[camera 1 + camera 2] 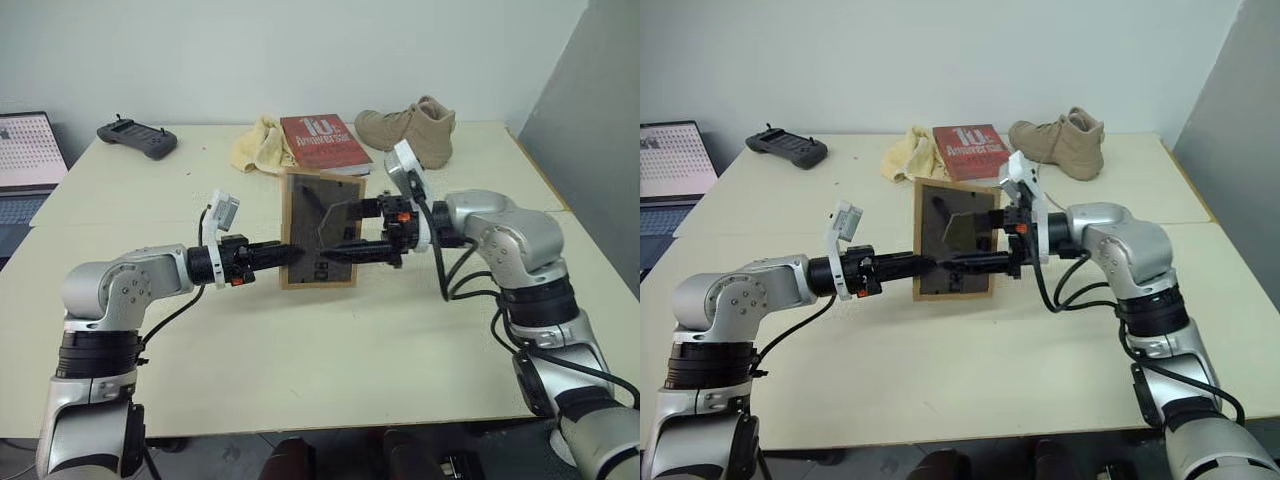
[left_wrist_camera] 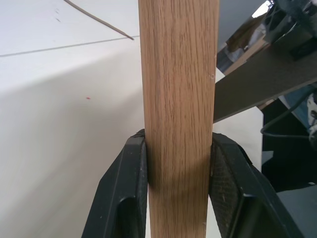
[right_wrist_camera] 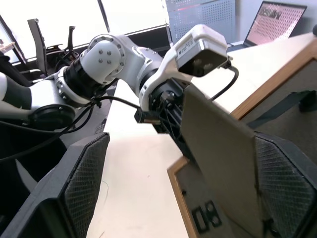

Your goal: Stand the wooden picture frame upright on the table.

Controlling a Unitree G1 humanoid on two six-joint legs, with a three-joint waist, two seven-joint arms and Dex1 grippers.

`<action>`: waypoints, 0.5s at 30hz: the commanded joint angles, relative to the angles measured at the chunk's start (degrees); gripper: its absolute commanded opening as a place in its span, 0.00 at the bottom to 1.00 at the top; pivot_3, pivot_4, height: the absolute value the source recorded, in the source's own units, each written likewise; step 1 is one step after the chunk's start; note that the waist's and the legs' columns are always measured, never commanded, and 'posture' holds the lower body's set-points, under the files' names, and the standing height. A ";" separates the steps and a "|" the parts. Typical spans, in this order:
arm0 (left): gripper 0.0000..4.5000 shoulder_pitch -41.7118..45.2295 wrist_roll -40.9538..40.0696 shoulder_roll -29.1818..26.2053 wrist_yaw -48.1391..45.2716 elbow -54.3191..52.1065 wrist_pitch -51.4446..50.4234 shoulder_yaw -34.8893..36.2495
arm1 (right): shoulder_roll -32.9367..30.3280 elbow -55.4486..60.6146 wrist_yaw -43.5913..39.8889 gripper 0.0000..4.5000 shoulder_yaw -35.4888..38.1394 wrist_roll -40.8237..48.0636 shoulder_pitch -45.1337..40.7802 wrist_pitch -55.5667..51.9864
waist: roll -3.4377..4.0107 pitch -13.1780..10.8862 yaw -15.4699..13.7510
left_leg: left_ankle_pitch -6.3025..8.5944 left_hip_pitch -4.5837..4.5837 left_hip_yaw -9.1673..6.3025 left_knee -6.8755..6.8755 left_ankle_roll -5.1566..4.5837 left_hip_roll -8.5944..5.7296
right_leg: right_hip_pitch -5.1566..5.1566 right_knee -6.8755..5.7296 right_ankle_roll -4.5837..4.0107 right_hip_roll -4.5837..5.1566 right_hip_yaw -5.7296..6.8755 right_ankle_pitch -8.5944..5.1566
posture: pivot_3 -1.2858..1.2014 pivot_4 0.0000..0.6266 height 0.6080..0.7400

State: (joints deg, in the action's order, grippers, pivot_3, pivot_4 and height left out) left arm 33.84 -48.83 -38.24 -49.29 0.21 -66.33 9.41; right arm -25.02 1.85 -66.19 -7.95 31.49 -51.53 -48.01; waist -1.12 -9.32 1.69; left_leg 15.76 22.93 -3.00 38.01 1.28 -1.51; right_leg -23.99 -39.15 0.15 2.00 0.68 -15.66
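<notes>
Table [image 1: 330, 350]: we see its pale top under everything.
Picture frame [image 1: 305, 205]: held upright above the table's middle, dark back toward us, stand swung out.
Left gripper [image 1: 290, 254]: we see it clamped on the frame's wooden edge.
Right gripper [image 1: 335, 232]: fingers spread wide around the stand, gripping nothing.

right gripper [image 3: 173, 193] agape | frame stand [image 3: 220, 148] between (perhaps untouched) | left gripper [image 3: 171, 121] grips frame [image 3: 257, 101]

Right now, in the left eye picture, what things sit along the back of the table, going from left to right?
Laptop → black controller → yellow cloth → red book → tan boot.
</notes>
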 commanded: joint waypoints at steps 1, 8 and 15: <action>0.29 0.90 -8.00 1.00 3.49 -0.97 -8.02 7.61 | -3.76 1.79 2.09 0.99 1.63 -4.19 2.86 7.31 | -0.02 -0.01 0.04 | 0.00 0.00 -0.01 0.02 -0.01 0.00 | 0.01 0.00 0.00 0.00 0.01 0.00 | 0.52 0.24 1.00; 0.29 0.91 -25.76 0.90 13.06 8.66 -26.17 14.18 | -11.23 -9.37 8.94 0.99 1.83 -27.43 10.05 62.07 | -0.04 -0.01 0.08 | -0.01 0.01 0.08 0.06 0.01 0.00 | 0.03 -0.01 0.03 0.00 -0.01 0.00 | 0.52 0.24 1.00; 0.29 -2.54 -44.88 -2.68 22.90 10.57 -26.17 8.98 | -12.62 -30.91 39.48 0.99 -0.76 -61.23 6.37 114.78 | -0.06 -0.02 0.21 | -0.15 -0.08 0.20 0.06 0.27 0.03 | -0.02 -0.11 0.04 -0.01 -0.14 0.00 | 0.52 0.24 1.00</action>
State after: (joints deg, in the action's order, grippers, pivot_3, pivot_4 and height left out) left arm 31.11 -86.87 -39.95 -28.65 11.04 -92.29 18.28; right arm -37.94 -27.17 -35.23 -8.63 -21.62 -42.35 57.63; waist -1.18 -9.35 1.90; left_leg 15.59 22.85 -2.80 38.07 1.57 -1.47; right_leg -24.03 -39.29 0.18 1.97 0.51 -15.65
